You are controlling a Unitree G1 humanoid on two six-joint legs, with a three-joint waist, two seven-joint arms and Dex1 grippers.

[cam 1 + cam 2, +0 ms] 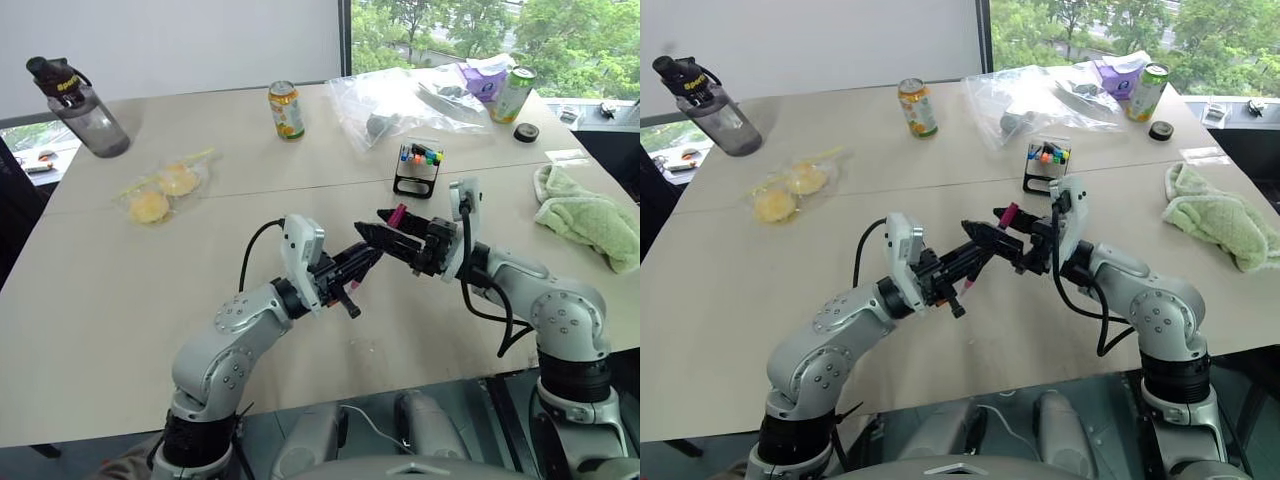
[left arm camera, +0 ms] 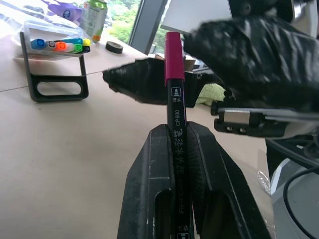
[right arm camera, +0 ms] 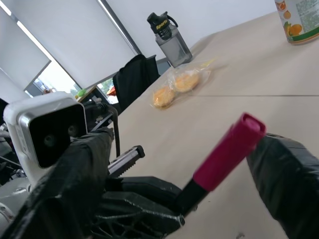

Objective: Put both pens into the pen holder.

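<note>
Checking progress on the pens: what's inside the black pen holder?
The black pen holder holds only short bright-capped markers. Its bottom is visible. The pink-capped black pen is in the left gripper.

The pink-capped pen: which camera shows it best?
The left wrist view: the pink-capped pen stands upright between the left fingers, its barrel print readable. The right wrist view shows its cap close up; the eye views show it small between both arms.

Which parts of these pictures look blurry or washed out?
Left wrist view: the pink-capped pen is sharp, the right gripper behind it smeared. Right wrist view: the near fingers are soft. Head views: the window is bright.
</note>
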